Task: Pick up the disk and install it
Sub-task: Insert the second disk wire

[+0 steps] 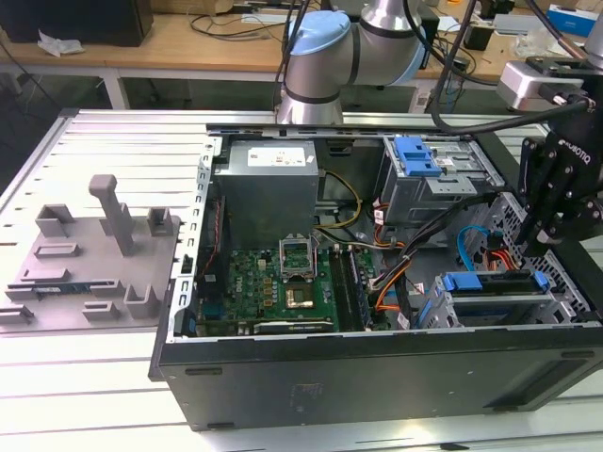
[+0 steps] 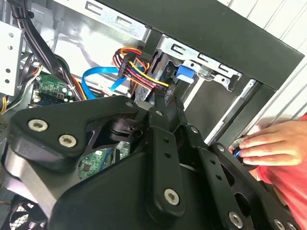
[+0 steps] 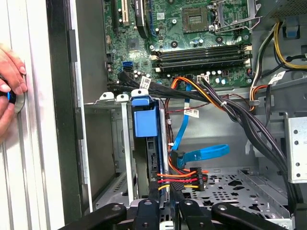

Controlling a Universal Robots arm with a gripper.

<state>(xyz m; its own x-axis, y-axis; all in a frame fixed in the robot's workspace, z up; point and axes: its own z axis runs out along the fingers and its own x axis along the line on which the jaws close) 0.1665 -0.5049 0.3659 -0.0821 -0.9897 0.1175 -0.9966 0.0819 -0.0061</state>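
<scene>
The disk [image 1: 492,282] lies in the drive bay at the case's front corner, on the exterior view's right; its bright blue carrier bracket shows along the bay's top. In both wrist views the blue bracket end [image 3: 144,122] [image 2: 184,73] sits between the bay's metal rails, with red, yellow and orange cables running to the drive's end. My gripper [image 1: 538,247] hangs just above the cable end of the bay. Its black fingers [image 2: 162,98] stand slightly apart at the tips with nothing between them. They appear slightly apart in the first wrist view too [image 3: 164,207].
A person's hand [image 2: 271,146] [image 3: 9,88] rests on the table just outside the case wall. Inside the case are the motherboard [image 1: 283,278], power supply [image 1: 267,188], an upper drive cage with a blue latch [image 1: 417,155], and a blue cable [image 3: 201,153]. A grey fixture plate [image 1: 89,254] lies on the exterior view's left.
</scene>
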